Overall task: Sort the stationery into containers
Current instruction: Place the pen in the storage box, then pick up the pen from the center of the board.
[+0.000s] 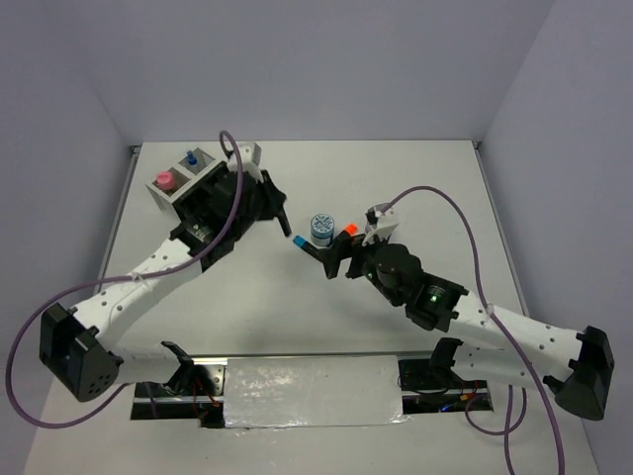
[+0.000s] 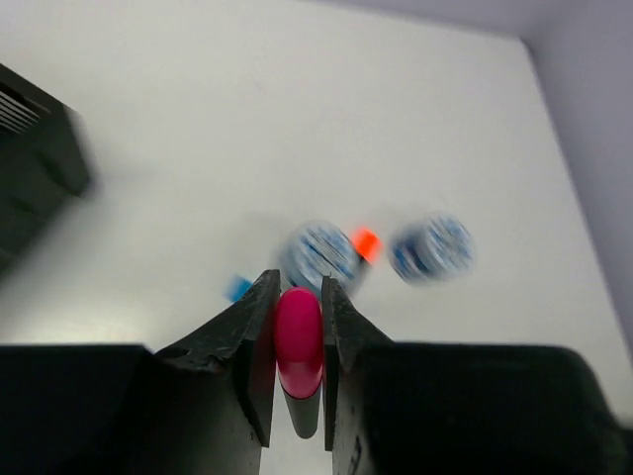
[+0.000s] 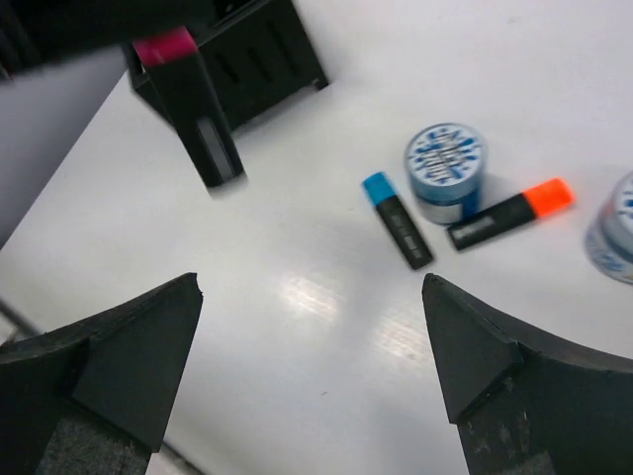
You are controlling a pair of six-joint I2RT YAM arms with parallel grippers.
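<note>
Markers (image 3: 399,220) three, tins (image 3: 445,170) two, pink marker (image 2: 299,341) held

The organiser (image 1: 213,193) sits at the far left of the table (image 1: 435,178). Two cups (image 1: 160,201) stand just beside it on its left, with a small thing in each. One tin (image 1: 320,228) stands near the middle. A marker (image 1: 300,240) lies just left of it. A second marker (image 1: 348,229) lies between it and the other tin (image 3: 615,233). A third marker (image 2: 299,341) is pinched in my left gripper (image 2: 297,287), between the organiser and the tins.
</note>
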